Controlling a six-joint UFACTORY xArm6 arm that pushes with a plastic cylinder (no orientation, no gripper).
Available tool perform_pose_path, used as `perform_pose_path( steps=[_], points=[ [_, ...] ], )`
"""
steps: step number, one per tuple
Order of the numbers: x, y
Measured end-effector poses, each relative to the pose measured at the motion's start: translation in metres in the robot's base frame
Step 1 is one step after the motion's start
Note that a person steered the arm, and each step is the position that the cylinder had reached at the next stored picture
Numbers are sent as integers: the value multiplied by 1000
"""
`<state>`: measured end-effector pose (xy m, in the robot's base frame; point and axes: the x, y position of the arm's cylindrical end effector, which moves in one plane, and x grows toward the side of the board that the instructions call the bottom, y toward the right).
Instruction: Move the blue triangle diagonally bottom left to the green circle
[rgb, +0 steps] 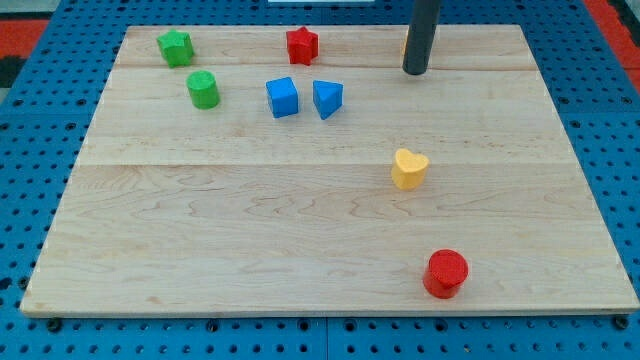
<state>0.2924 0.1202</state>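
Observation:
The blue triangle (327, 98) lies on the wooden board (250, 230) near the view's top, just right of a blue cube (283, 97). The green circle (203, 90) lies further left, past the cube. My tip (416, 71) rests on the board to the right of the blue triangle and slightly above it, with a clear gap between them. The rod partly hides a small orange block behind it at its left edge.
A green star (175, 47) sits at the top left. A red star (302, 44) sits at the top centre. A yellow heart (409, 169) lies right of centre. A red cylinder (446, 273) stands at the bottom right.

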Motion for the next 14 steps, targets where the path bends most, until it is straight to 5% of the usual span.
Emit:
perform_pose_path(
  steps=[2, 4, 6, 11, 14],
  points=[
    [6, -92],
    [85, -97],
    [114, -184],
    [103, -212],
    [156, -248]
  ],
)
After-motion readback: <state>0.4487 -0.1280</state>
